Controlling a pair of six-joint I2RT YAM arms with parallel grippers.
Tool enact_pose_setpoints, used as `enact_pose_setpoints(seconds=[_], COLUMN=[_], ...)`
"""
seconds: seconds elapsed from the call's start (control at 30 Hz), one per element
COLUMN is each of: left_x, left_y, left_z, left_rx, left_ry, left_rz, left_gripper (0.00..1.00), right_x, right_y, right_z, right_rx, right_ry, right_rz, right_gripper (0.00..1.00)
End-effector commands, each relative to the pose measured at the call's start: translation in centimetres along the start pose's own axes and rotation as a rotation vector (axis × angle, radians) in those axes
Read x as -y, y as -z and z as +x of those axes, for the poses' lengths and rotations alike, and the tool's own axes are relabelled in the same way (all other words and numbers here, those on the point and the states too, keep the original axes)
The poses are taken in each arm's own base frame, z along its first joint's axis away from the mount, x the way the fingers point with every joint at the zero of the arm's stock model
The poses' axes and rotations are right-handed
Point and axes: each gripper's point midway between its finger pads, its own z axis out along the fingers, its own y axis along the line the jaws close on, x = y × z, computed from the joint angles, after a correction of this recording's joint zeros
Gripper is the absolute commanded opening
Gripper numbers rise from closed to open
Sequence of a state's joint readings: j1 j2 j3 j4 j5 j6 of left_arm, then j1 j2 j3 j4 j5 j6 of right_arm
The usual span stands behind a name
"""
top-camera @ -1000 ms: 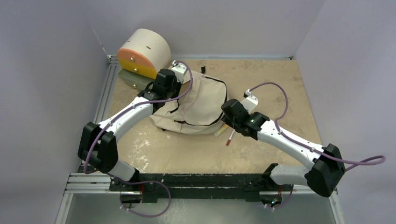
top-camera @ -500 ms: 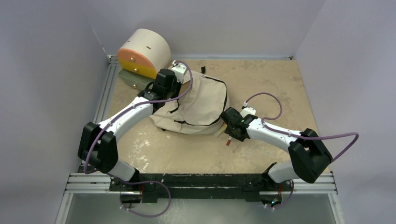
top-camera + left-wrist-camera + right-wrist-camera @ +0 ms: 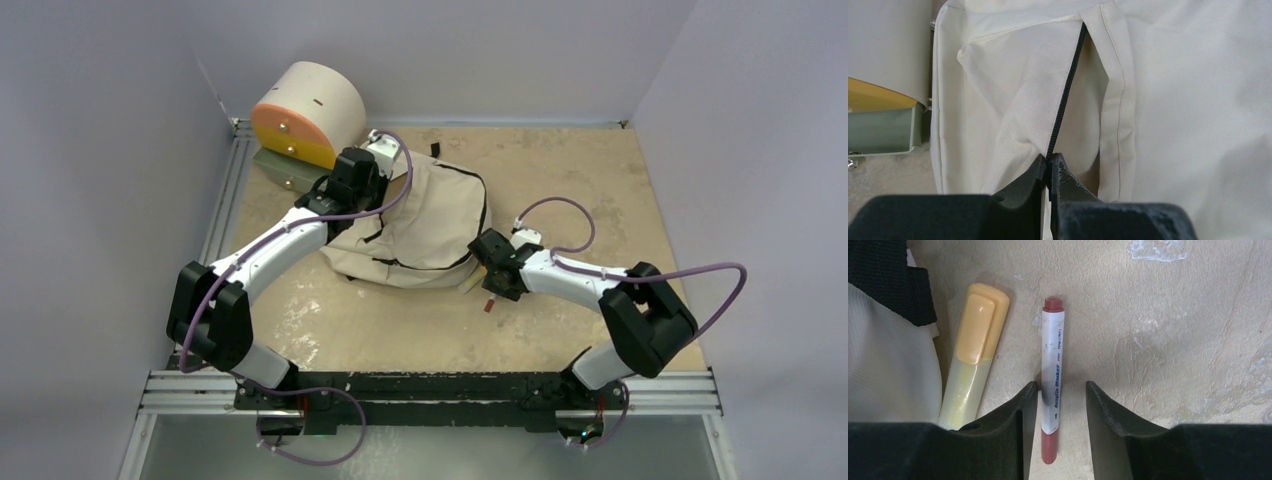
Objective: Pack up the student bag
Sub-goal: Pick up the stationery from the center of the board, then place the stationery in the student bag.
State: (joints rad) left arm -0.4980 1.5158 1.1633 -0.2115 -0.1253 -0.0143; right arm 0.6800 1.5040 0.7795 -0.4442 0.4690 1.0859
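The beige student bag [image 3: 425, 225] lies on the table, its fabric filling the left wrist view [image 3: 1188, 100]. My left gripper [image 3: 1050, 160] is shut on the bag's black zipper edge [image 3: 1065, 95] at the bag's far left corner [image 3: 375, 165]. My right gripper [image 3: 1060, 390] is open and low over the table, its jaws straddling a white acrylic marker with red ends [image 3: 1053, 380]. A yellow highlighter [image 3: 973, 355] lies just left of the marker, against the bag. Both pens show by the bag's near right edge in the top view [image 3: 490, 300].
A cream-and-orange cylindrical drawer unit [image 3: 305, 115] stands at the back left, with a pale green tray [image 3: 883, 132] beside it. A black bag strap [image 3: 888, 280] lies near the highlighter. Walls enclose the table on three sides.
My right arm has folded in and lowered its gripper onto the table around the red-ended marker by the bag. The left arm has not moved.
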Motion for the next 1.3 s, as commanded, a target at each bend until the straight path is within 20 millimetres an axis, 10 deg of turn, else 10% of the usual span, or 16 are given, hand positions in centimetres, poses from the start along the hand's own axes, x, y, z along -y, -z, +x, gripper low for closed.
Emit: enact_pose_setpoints(seconds=[0.0,0.4,0.73,1.0,1.27], left_x=[-0.4,-0.4,-0.4,-0.3,-0.3], left_y=[1.4,1.4,1.4,1.5,1.5], left_z=[-3.7,-3.7,-3.8,-3.8,-3.8], left_rx=[0.102,0.102,0.103,0.105,0.105], left_ry=[0.007,0.007,0.005,0.005,0.006], left_rz=[-0.006,-0.008,-0.005,0.001,0.001], left_gripper=[0.00,0.00,0.00,0.00,0.00], right_x=[0.1,0.4,-1.1,-11.0,-20.9], right_y=[-0.7,-0.3,9.2,19.2,19.2], right_z=[0.5,-0.1,-10.2,-16.5,-16.6], right_rx=[-0.021,0.006,0.311,0.475,0.397], right_ry=[0.027,-0.024,-0.177,-0.146,-0.070], right_rz=[0.015,0.002,-0.151,-0.716,-0.932], right_gripper=[0.40,0.00,0.00,0.00,0.00])
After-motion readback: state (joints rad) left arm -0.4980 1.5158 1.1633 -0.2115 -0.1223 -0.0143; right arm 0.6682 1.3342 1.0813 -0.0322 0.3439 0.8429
